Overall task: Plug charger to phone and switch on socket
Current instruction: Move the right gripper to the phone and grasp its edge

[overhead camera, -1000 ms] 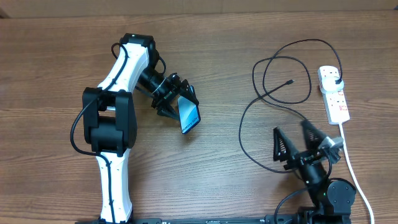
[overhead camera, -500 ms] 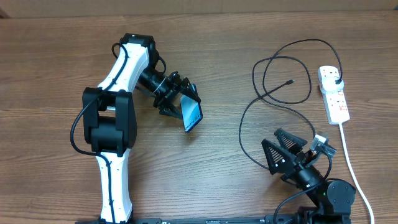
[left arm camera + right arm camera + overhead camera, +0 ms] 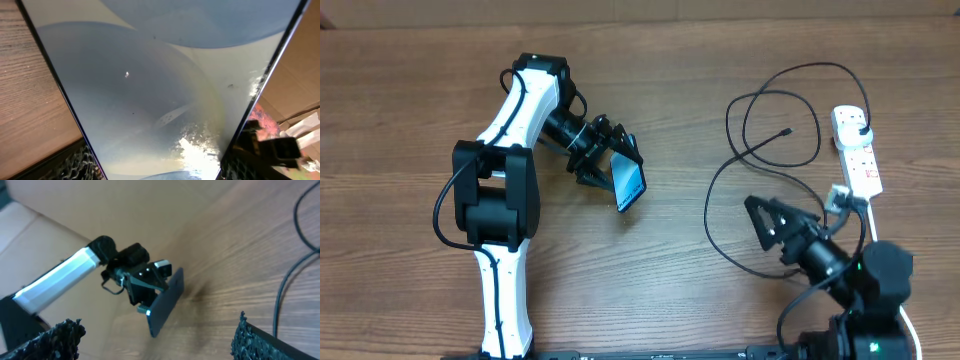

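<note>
Tabletop [image 3: 670, 110]: phone [image 3: 630, 186] in left tool [image 3: 608, 160]

My overhead camera looks straight down on the whole surface [image 3: 670, 90], with both arm bases at the near edge. The left wrist camera sits so close to the phone [image 3: 150, 90] that the screen nearly fills its frame, leaving a strip of wood at the left and its pads [image 3: 75, 162] in the bottom corners. The right wrist camera looks left across the surface from low down and well apart, framing the left claw [image 3: 157, 291] and the phone's back. All three views share the phone.
</note>
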### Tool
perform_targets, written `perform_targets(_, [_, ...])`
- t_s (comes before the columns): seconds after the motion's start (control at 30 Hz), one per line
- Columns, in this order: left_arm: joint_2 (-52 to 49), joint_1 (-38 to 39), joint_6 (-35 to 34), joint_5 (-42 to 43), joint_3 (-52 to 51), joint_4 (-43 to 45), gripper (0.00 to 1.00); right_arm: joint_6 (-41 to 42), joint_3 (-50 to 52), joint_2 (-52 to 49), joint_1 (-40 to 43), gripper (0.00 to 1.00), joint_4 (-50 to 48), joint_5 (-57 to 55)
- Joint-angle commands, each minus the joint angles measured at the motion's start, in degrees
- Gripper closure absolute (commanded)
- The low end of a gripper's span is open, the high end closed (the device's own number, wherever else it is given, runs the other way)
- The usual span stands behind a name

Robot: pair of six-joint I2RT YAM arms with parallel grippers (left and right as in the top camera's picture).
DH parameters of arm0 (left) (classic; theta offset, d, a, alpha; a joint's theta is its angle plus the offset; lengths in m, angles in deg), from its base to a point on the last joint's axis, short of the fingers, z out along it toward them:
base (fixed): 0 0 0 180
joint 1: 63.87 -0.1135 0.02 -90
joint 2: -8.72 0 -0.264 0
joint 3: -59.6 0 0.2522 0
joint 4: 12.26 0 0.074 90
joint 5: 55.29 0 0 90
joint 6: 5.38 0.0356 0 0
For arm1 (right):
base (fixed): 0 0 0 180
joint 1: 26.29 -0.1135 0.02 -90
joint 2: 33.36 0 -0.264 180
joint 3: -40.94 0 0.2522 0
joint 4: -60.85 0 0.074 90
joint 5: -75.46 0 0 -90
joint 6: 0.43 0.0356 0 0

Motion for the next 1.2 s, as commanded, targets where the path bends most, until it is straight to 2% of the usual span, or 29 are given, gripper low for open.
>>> perform_targets(0.0, [-0.15, 0.52, 1.9, 2.54, 1.51, -0.39, 0.34, -0.24, -7.15, -9.03, -6.12, 0.01, 3.13, -8.83])
perform_targets(0.07, [-0.15, 0.52, 2.25, 2.54, 1.51, -0.39, 0.34, -0.2, -9.4, -13.07, -10.47, 0.01, 4.35, -13.81])
perform_targets(0.23, [-0.15, 0.52, 2.23, 2.54, 1.51, -0.39, 0.34, 0.04, -14.38, -24.59, -27.26, 0.01, 3.1, -30.56])
perform_targets(0.37, [-0.15, 0.52, 2.32, 2.54, 1.51, -0.39, 0.34, 0.04, -14.71, -32.15, -37.97, 0.0, -5.42, -39.93])
perform_targets(0.47, [-0.15, 0.52, 2.69, 2.56, 1.51, -0.39, 0.34, 0.04, -14.71, -37.73, -42.66, 0.0, -13.29, -40.44])
perform_targets(0.57, [-0.15, 0.52, 2.82, 2.56, 1.51, -0.39, 0.34, 0.02, -14.71, -43.67, -45.11, 0.0, -19.23, -40.48])
perform_targets(0.9, [-0.15, 0.52, 2.82, 2.56, 1.51, -0.39, 0.34, 2.01, -14.71, -56.41, -45.48, 0.0, -28.63, -41.72])
perform_targets(1.07, [-0.15, 0.52, 2.82, 2.56, 1.51, -0.39, 0.33, 10.25, -14.71, -59.39, -48.37, 0.0, -29.16, -50.77])
perform_targets(1.17, [-0.15, 0.52, 2.82, 2.56, 1.51, -0.37, 0.33, 10.99, -14.71, -60.37, -51.19, 0.0, -30.67, -55.98])
